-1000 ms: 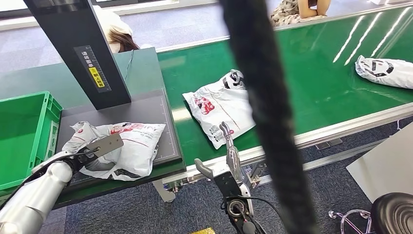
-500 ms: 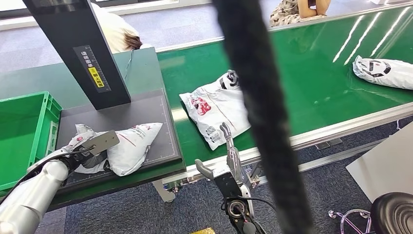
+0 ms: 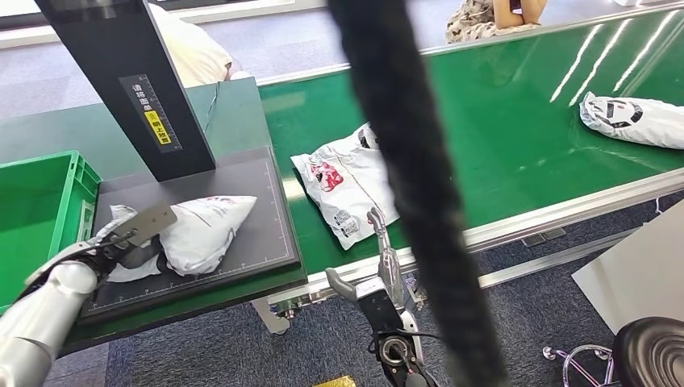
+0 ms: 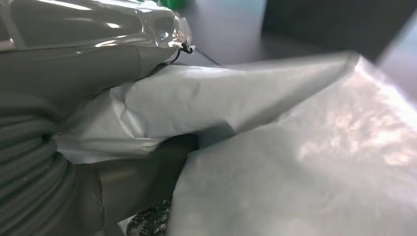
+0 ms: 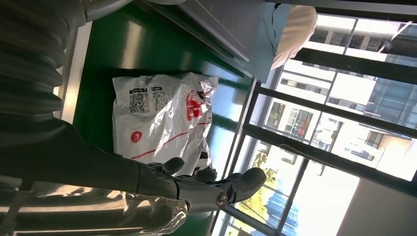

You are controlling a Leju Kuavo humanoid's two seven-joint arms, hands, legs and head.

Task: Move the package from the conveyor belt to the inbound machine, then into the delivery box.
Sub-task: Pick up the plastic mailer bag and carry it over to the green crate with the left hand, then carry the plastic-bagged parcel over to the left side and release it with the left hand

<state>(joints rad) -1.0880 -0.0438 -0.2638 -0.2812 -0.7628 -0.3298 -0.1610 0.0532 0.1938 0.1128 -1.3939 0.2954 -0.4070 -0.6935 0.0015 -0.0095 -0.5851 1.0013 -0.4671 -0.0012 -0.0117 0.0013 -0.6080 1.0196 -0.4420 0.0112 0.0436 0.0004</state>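
White package [image 3: 202, 222] lies on the dark platform [image 3: 242, 181], grasped by the left robot hand [image 3: 121, 242].

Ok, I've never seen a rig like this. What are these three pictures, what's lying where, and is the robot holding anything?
They show a humanoid robot with two silver arms. The head view looks down from its body; the other two come from cameras at each wrist. The thick black thing across the head view hangs close to the camera; I cannot tell what it is. The left hand grips a white package lying on the dark plate of the inbound machine, beside a green box. The right hand is open, at the near edge of the green conveyor belt, where two more packages lie: one nearby, one farther along.
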